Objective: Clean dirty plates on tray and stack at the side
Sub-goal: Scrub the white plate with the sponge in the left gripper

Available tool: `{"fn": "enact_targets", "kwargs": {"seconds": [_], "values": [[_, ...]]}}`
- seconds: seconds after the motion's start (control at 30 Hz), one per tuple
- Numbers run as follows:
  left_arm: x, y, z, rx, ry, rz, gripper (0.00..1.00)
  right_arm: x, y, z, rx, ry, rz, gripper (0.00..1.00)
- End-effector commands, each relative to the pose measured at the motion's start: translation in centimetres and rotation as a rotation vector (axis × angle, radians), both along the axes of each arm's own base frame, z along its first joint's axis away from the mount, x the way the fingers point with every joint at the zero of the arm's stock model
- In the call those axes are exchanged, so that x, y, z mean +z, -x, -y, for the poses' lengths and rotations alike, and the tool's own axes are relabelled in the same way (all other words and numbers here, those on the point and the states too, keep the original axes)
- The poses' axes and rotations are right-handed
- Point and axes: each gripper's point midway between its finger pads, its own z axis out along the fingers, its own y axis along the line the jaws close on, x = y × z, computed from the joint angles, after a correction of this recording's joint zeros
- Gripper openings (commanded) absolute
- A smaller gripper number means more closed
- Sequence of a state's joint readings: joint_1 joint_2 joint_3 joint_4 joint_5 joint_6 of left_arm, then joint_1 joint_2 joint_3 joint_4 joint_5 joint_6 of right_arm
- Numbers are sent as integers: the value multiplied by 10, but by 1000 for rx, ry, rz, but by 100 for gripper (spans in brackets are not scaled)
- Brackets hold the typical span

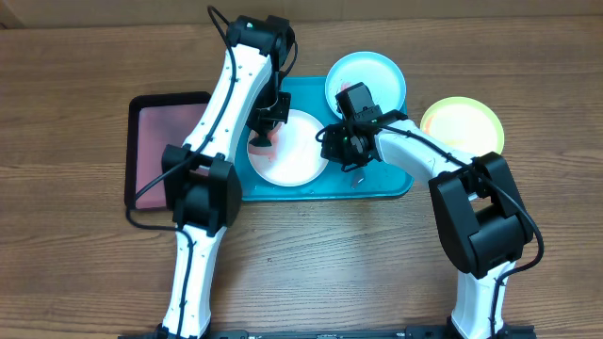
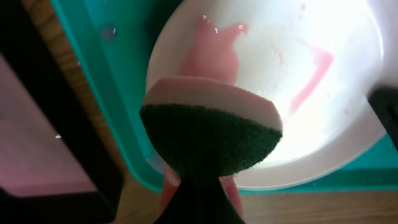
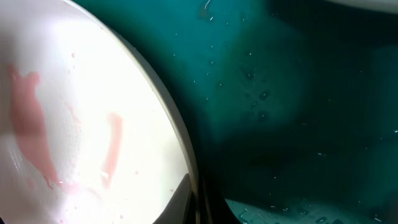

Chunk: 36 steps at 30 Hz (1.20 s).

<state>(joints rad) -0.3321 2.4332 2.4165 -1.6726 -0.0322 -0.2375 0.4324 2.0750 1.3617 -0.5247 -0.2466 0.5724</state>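
Arms meet over the large teal-blue rectangular plastic tray (image 1: 382, 186). The left arm stretches forward from the near edge. Its left gripper (image 1: 265, 130) points down, clenched on a sponge with a dark green scouring face (image 2: 211, 140). It is poised over the round white plastic plate (image 1: 301, 155), smeared pink-red, which lies on the tray. The right arm folds back at the elbow, and the right gripper (image 1: 339, 151) is clamped on that plate's right rim.

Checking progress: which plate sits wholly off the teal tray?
The yellow-green plate, on the table; the white plate lies in the tray, the light-blue plate overlaps its rim.
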Motion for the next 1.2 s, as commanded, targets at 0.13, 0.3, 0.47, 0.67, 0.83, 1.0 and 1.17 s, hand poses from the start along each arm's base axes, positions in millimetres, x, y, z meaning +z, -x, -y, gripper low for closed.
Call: {"fn": "enact_targets", "kwargs": {"seconds": [0.13, 0.3, 0.47, 0.67, 0.83, 1.0, 1.17], "values": [[24, 11, 1, 32, 15, 116, 4, -1, -7, 4, -10, 15, 9, 4], [17, 28, -3, 32, 42, 177, 5, -1, -7, 3, -10, 13, 10, 4], [2, 27, -1, 21, 102, 315, 4, 0, -7, 1, -6, 2, 9, 4], [-35, 2, 11, -50, 146, 443, 4, 1, -7, -2, -1, -14, 10, 4], [-73, 6, 8, -49, 118, 393, 4, 1, -7, -1, 0, -13, 9, 4], [-93, 18, 12, -50, 134, 313, 4, 1, -8, -2, 0, -15, 13, 4], [-84, 25, 52, -135, 334, 277, 4, 2, -8, -4, 6, -29, 12, 4]]}}
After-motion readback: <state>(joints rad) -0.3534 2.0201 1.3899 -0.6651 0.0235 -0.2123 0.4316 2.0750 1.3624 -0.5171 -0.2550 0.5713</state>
